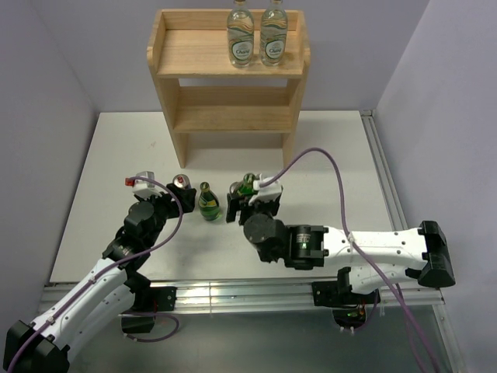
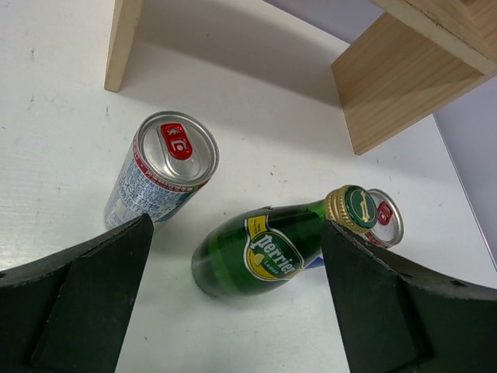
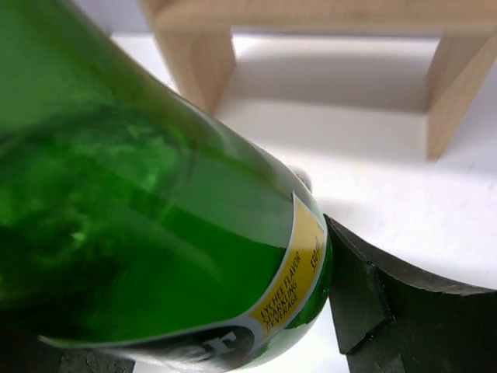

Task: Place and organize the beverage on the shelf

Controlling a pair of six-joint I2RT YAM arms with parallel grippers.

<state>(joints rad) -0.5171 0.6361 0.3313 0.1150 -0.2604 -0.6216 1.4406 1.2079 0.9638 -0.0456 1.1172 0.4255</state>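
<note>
Two clear water bottles (image 1: 254, 35) stand on the top board of the pine shelf (image 1: 194, 116). My right gripper (image 1: 250, 198) (image 3: 194, 342) is shut on a green glass bottle (image 1: 247, 185) (image 3: 140, 217), which fills the right wrist view; only an edge of the left finger (image 3: 373, 303) shows there. My left gripper (image 1: 185, 200) (image 2: 233, 311) is open. A second green bottle (image 1: 207, 202) (image 2: 264, 252) stands just beyond its fingertips, untouched. A slim can (image 1: 180, 183) (image 2: 163, 171) stands to that bottle's left. Another can (image 2: 384, 217) peeks out behind the bottle's cap.
The shelf's two lower tiers (image 1: 233, 116) hold nothing that I can see. Its legs (image 2: 124, 47) stand on the white table (image 1: 109, 171) just behind the drinks. A metal rail (image 1: 233, 295) runs along the near edge, and grey walls close in on both sides.
</note>
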